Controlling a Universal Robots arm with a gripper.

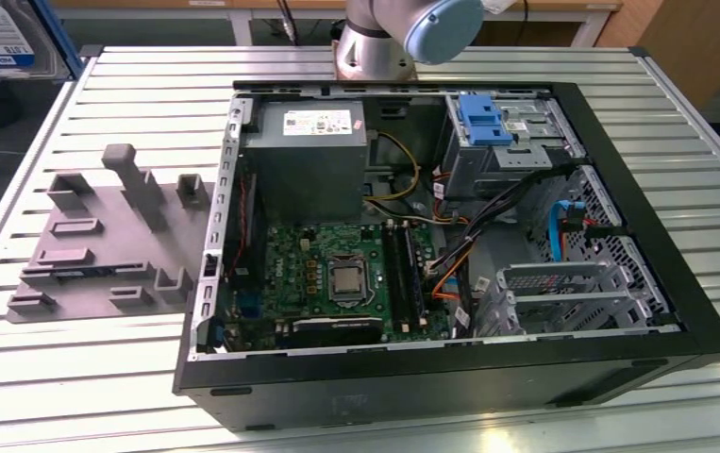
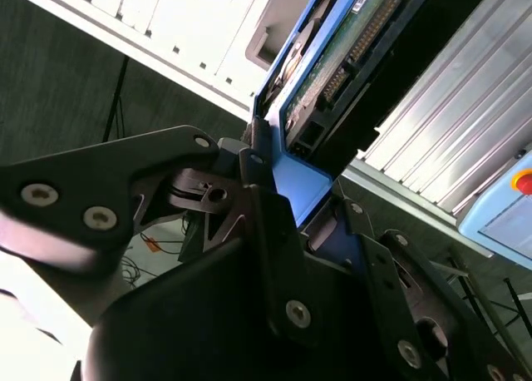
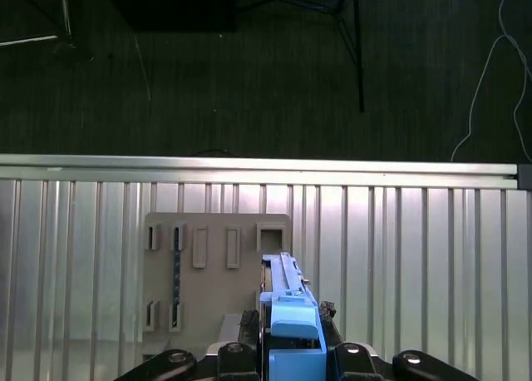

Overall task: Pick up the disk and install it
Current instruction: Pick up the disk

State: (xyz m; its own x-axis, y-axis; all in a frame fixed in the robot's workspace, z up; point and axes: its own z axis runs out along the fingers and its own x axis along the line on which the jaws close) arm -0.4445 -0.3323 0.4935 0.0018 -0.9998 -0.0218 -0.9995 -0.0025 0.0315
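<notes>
In both wrist views my gripper [image 3: 291, 348] is shut on the disk [image 3: 285, 291], held on edge in the air. In the first wrist view the disk is edge-on, with its blue plastic rail [image 3: 293, 319] toward the camera, above the grey slotted fixture [image 3: 216, 264] on the ribbed table. In the second wrist view the disk [image 2: 349, 56] shows its green circuit board and a connector row, and the black fingers [image 2: 262, 181] clamp the blue rail from both sides. In the exterior view the open computer case [image 1: 448, 377] lies on the table with a metal drive cage [image 1: 574, 293] at its right.
The arm's base [image 1: 392, 38] stands behind the case. A blue bracket [image 1: 479, 118] sits in the case's far bay beside the grey power supply [image 1: 307, 151]. The grey fixture [image 1: 108, 236] with upright posts lies at the exterior view's left. Cables run beside the motherboard [image 1: 334, 274].
</notes>
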